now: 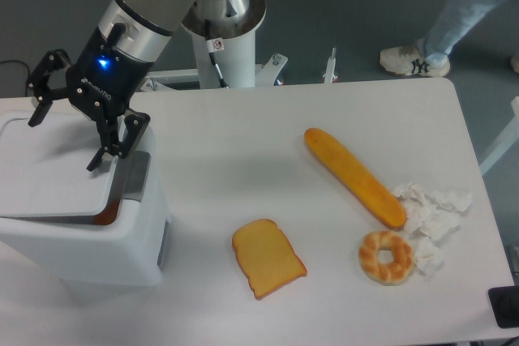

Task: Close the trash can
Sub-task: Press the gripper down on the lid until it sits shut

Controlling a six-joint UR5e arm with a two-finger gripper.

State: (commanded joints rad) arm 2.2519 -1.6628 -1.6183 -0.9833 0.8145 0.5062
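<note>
The table (243,135) was white with rounded corners. The trash can (81,232) stood on its left front area. A long baguette (354,176) lay diagonally right of centre. A slice of toast (268,258) lay near the front edge. A ring-shaped bagel (386,256) lay to the right of the toast, touching crumpled white paper (430,212) that lay beside the baguette's lower end.
</note>
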